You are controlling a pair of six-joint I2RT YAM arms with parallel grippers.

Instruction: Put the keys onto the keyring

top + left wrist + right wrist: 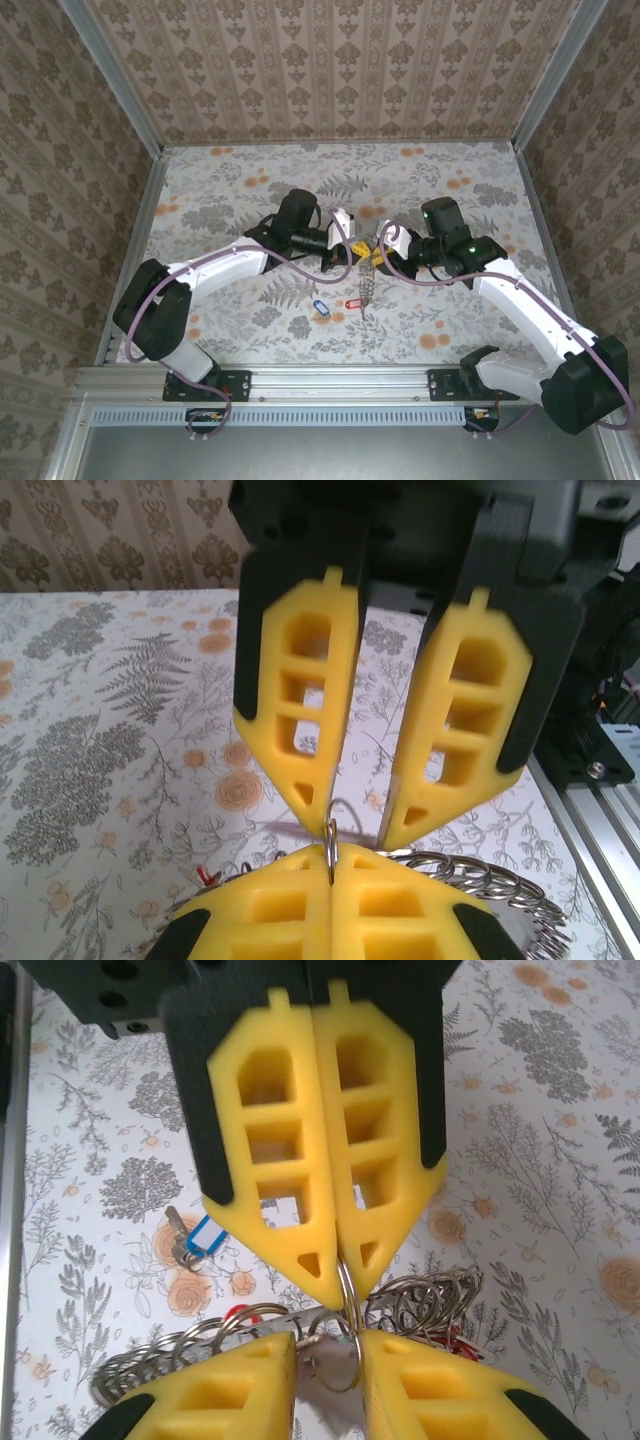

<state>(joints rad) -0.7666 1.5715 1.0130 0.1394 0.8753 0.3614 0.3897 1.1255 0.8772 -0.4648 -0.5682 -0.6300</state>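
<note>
The keyring (367,284) hangs as a chain-like bunch of grey metal rings between the two arms, above the table. My left gripper is shut on one thin ring (347,1310) of it, and the rest of the bunch (432,1302) spreads below the fingers. My right gripper is open, tip to tip with the left gripper. One finger touches the pinched ring (331,832). A blue-tagged key (320,307) and a red-tagged key (352,303) lie loose on the table. The blue key (200,1240) also lies below the left wrist.
The floral table (230,200) is walled by patterned panels on three sides. An aluminium rail (330,380) runs along the near edge. Red tags (456,1341) show among the hanging rings. Both arms meet at mid-table; the loose keys lie just nearer the rail.
</note>
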